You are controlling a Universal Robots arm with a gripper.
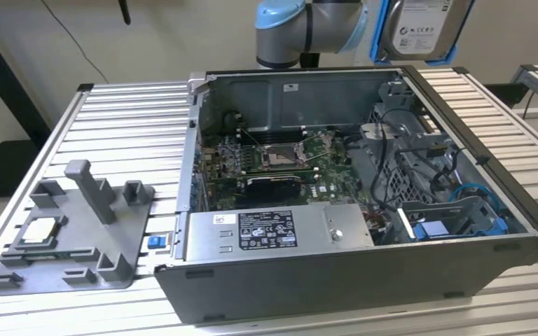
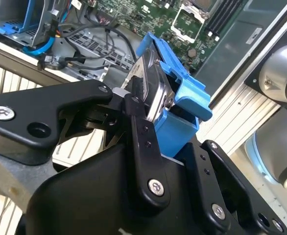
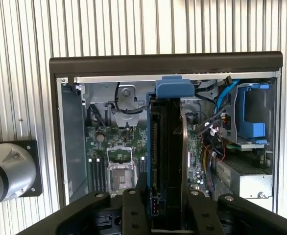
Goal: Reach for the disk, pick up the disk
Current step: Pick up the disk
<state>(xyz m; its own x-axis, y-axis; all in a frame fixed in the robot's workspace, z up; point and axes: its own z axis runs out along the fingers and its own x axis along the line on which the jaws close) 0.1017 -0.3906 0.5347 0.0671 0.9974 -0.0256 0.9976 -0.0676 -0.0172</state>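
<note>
The pickup looks done: the black claw is clamped on the blue-bracketed silver metal disk, raised clear above the open grey computer case.

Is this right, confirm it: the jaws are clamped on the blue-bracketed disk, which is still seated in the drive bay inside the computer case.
Not quite. The disk is clamped in the jaws, but the exterior view shows it lifted clear above the computer case, not seated in the bay.

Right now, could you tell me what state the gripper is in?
Gripper: shut on the disk, held above the open computer case.
</note>
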